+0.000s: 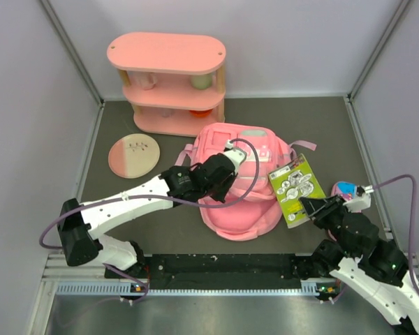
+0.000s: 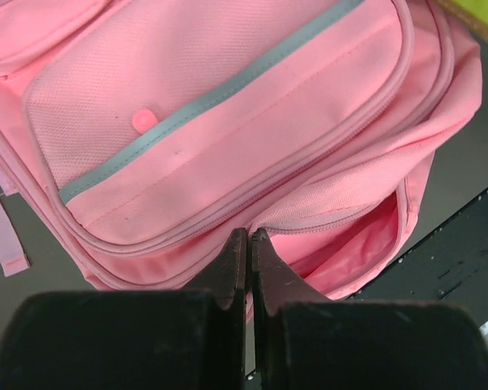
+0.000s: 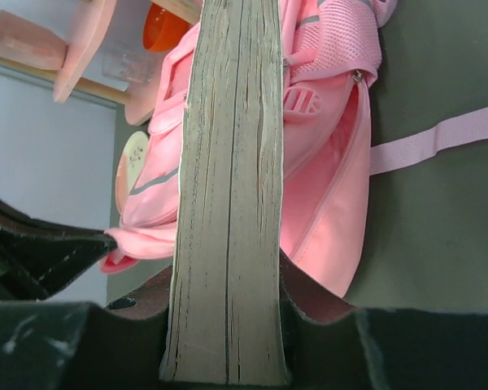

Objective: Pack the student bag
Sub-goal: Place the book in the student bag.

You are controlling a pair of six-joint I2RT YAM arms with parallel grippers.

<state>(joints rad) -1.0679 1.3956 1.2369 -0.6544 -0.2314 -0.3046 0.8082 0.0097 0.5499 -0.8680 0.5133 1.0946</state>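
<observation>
A robot lab test cell: bare grey panel walls [image 1: 35, 84] in metal framing, a dark bench [image 1: 328, 132] (pink shelf [image 1: 166, 56] as prop), left arm [image 1: 126, 206] and right arm [image 1: 370, 269] bolted to a rail [image 1: 216, 287].

A pink three-tier shelf [image 1: 166, 52] is set at the back of the dark surface [image 1: 321, 118]. A pink cup [image 1: 147, 82] and a pale green object [image 1: 201, 81] are kept on its middle tier, and something orange [image 1: 201, 112] is seen on the lowest. A round pink-and-cream plate [image 1: 133, 155] is laid flat near the shelf's left front, apart from it.

bag [image 1: 243, 209] ctr | shelf [image 1: 169, 54] behind it | plate [image 1: 134, 155] L of bag | book [image 1: 293, 190] R of bag
</observation>
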